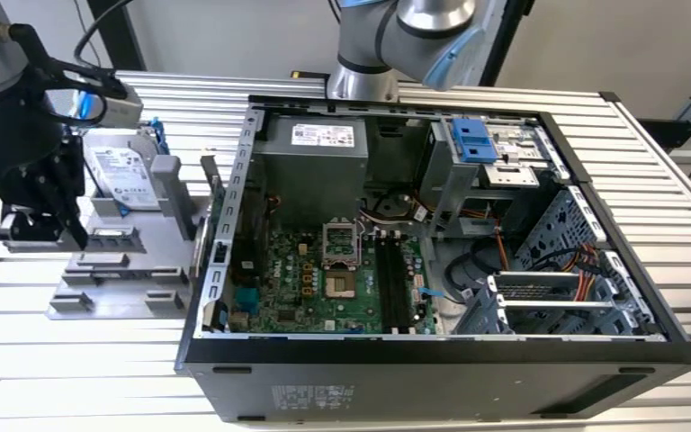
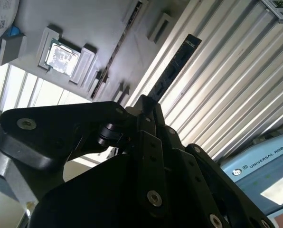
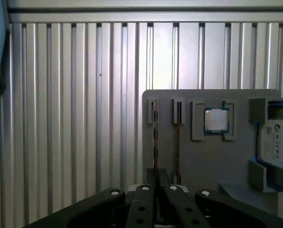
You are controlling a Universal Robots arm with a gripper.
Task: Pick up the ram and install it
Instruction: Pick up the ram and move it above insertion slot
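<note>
Your gripper (image 3: pixel 156 180) is pinched narrow on the ram (image 2: pixel 174 69), which juts edge-on from its fingertips over the grey parts fixture (image 3: pixel 203 161), near the processor chip (image 3: pixel 216 119) and hard drive (image 1: pixel 123 175). The open computer case (image 1: pixel 442 364) sits just beside the fixture, toward the exterior view's right.

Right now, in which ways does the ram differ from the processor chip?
The ram is long and narrow and stands on edge; the processor chip is small, square and lies flat. The ram looks dark, the chip silver. The ram meets the gripper; the chip sits apart from it. Both are at the grey holder.
</note>
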